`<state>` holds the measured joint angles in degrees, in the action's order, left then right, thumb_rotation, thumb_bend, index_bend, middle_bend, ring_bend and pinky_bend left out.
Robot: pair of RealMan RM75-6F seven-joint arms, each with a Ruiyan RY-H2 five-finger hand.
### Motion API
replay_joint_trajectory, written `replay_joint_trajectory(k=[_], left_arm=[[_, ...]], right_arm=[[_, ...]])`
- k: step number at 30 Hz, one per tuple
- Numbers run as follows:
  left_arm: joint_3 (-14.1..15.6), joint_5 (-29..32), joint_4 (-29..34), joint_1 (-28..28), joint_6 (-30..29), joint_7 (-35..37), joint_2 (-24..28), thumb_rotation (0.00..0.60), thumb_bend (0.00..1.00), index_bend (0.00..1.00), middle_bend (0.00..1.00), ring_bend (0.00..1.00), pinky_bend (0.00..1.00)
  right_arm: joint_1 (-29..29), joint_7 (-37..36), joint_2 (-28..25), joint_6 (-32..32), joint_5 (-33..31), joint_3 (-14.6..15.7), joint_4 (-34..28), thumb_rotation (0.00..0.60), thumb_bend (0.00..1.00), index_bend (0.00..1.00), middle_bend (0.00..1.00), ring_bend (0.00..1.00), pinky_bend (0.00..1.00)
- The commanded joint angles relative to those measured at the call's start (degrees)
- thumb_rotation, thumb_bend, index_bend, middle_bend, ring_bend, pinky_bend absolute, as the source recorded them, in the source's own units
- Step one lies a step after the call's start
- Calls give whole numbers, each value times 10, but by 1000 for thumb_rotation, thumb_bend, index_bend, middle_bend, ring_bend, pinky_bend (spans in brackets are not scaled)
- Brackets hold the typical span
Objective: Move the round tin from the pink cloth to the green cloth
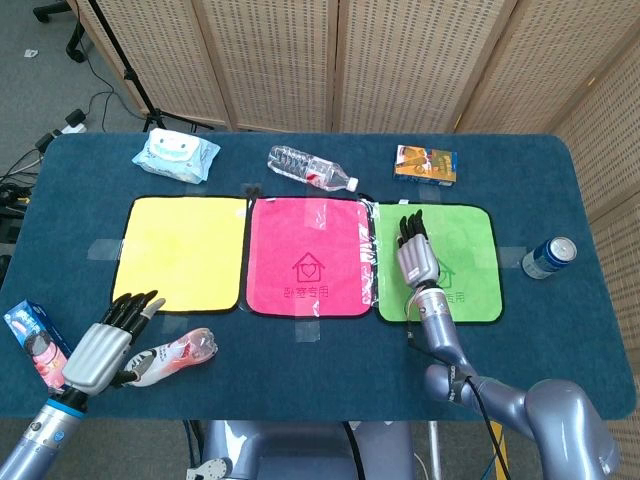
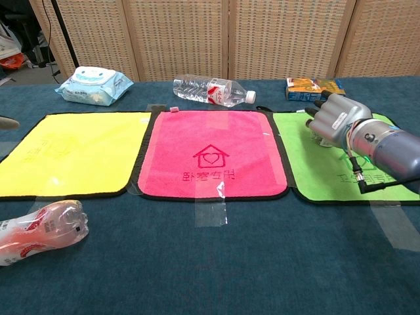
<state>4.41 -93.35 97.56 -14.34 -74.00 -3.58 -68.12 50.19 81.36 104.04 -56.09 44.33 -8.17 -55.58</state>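
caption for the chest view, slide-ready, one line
Right hand hovering over the green cloth, pink cloth bare, round tin not visible.

Right hand (image 1: 414, 256) over green cloth (image 1: 470, 262), right of pink cloth (image 1: 308, 256).

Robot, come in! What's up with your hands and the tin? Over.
Left hand open, by front edge. Right hand above green cloth; can't tell if it holds anything. No round tin showing; pink cloth bare. Nothing in the way.
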Motion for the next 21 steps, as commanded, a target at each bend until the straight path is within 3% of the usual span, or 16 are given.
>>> replay_joint_trajectory(k=[1,10,14,18,21], left_arm=[[0,1,0,0,1,0,0,600,327,0,0,0,5],[-3,7,-3,-1,2,0,-2,600,327,0,0,0,5],[-5,10,-5,-1,2,1,-3,600,327,0,0,0,5],[-10,16,-9,0,0,2,-5,600,327,0,0,0,5],[-13,24,-13,1,-2,6,-6,600,327,0,0,0,5]], right_arm=[[-4,-2,-7,-4,-1,3,-8,600,775,132,27,0,26],[-6,-27,-24,-26,16,4,-52,600,675,133,11,0,26],[-2,-53,-40,-44,54,5,-99,600,626,132,0,0,26],[-3,-122,-67,-67,120,3,-171,600,597,133,0,0,26],[-25,-223,-96,-101,190,8,-244,600,591,133,0,0,26]])
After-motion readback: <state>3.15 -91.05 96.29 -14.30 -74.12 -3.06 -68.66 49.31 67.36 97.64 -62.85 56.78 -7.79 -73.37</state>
